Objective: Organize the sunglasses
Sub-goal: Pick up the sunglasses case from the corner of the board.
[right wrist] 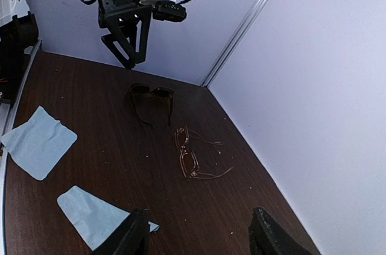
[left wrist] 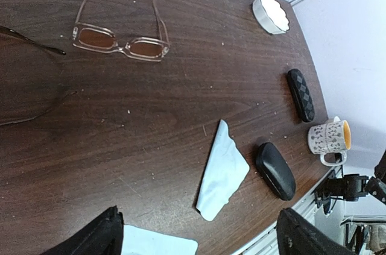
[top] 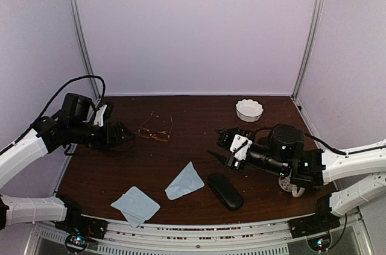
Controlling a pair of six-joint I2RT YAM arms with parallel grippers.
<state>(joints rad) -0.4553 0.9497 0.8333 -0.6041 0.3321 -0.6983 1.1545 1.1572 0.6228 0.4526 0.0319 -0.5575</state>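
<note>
The clear pinkish-framed sunglasses (top: 155,131) lie unfolded on the table's back left, also seen in the left wrist view (left wrist: 122,43) and the right wrist view (right wrist: 192,157). The dark-framed sunglasses (right wrist: 151,97) lie just left of them, under my left gripper (right wrist: 131,56); only two dark temples show in the left wrist view. My left gripper (top: 117,136) hovers above the table, open and empty (left wrist: 198,219). My right gripper (top: 224,146) hangs over the table's middle right, jaws apart with nothing between them (right wrist: 199,219).
A black glasses case (top: 225,190) lies shut near the front edge. Two light-blue cloths (top: 185,181) (top: 136,205) lie front centre and front left. A white fluted bowl (top: 249,110) stands at the back right. A patterned case (left wrist: 300,94) and a mug (left wrist: 329,138) are at the right.
</note>
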